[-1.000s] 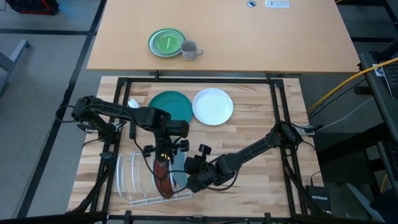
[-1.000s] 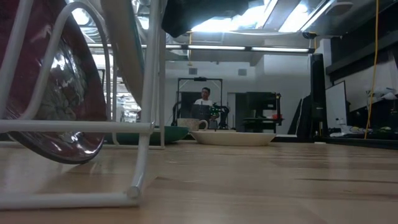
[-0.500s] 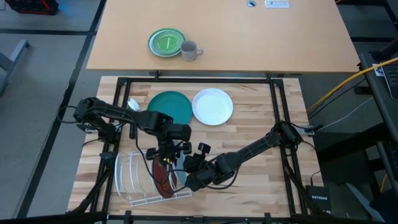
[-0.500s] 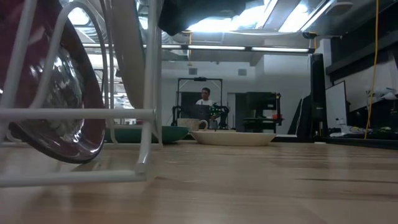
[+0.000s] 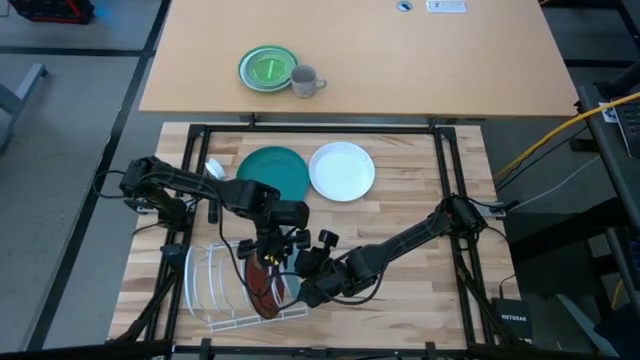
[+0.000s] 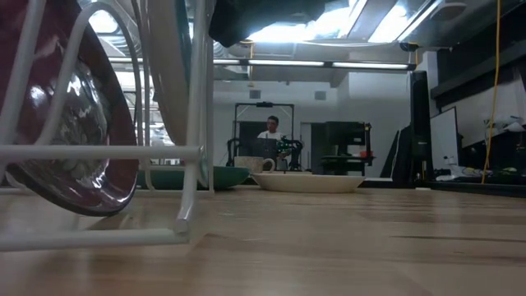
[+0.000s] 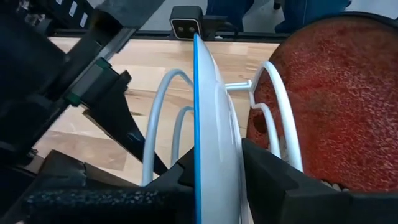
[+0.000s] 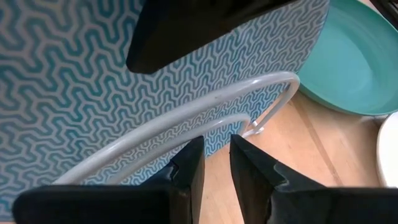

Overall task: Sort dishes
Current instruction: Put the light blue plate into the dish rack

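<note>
The light blue plate (image 7: pixel 214 93) stands on edge in the white wire rack (image 5: pixel 205 285), and my left gripper (image 5: pixel 268 255) is shut on it from above. Its patterned face (image 8: pixel 93 81) fills the right wrist view. The dark red plate (image 5: pixel 262 292) stands on edge in the slot beside it, leaning on a hoop (image 7: pixel 277 106). My right gripper (image 5: pixel 303 290) sits low at the rack's right end with only a narrow gap between its fingers (image 8: pixel 186 171), just short of the end hoop (image 8: pixel 186 118). I cannot tell whether it touches. The dark teal plate (image 5: pixel 275 172) and the white plate (image 5: pixel 342 170) lie flat farther back. My left gripper pinches the light blue plate by its rim (image 7: pixel 205 143), one finger (image 7: pixel 273 180) on each face. It comes from above, pointing down. The plate stands nearly upright between the rack's hoops (image 7: pixel 165 106), and its lower edge is hidden by the rack and the fingers.
A bright green plate (image 5: pixel 267 68) and a grey mug (image 5: pixel 306 80) sit on the far tan table. A black frame (image 5: pixel 320 128) borders the wooden top. In the low view a person (image 6: pixel 270 127) sits far behind. Bare wood lies right of the rack.
My left gripper has moved a little toward the right and down with the light blue plate, which now stands more upright between the hoops. In the low view the rack's near corner has shifted, and the dark red plate has moved with it.
</note>
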`<state>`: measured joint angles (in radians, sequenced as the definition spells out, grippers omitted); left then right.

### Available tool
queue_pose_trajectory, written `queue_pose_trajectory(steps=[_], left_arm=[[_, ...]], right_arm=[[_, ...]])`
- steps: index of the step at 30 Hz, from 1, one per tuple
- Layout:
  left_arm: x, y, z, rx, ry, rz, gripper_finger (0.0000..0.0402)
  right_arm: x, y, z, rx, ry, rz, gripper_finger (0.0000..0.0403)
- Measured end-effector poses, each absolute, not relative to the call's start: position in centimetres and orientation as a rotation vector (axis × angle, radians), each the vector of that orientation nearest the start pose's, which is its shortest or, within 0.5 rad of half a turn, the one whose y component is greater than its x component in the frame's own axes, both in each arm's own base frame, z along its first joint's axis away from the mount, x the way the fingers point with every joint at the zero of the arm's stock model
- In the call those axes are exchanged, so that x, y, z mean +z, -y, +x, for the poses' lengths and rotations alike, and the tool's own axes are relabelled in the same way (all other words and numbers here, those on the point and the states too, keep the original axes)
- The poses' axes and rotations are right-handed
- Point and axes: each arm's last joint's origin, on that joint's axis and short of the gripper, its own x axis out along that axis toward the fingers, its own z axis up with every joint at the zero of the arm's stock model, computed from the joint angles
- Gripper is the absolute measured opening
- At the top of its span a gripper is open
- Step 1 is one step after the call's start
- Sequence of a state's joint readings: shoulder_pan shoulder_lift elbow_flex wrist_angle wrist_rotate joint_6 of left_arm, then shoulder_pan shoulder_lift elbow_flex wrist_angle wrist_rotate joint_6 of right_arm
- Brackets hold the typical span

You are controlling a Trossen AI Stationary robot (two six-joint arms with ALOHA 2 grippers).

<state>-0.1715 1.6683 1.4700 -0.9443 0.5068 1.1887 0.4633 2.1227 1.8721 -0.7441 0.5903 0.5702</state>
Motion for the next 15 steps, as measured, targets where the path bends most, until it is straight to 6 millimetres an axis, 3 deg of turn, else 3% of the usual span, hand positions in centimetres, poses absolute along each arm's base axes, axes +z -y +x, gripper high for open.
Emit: queue_pose_trajectory(steps=[15], left_arm=[[29.21, 7.14, 33.18, -1.094, -0.712, 0.690, 0.0099]], right_arm=[[24.96, -19.22, 41.98, -0.344, -0.778, 0.041, 0.0081]])
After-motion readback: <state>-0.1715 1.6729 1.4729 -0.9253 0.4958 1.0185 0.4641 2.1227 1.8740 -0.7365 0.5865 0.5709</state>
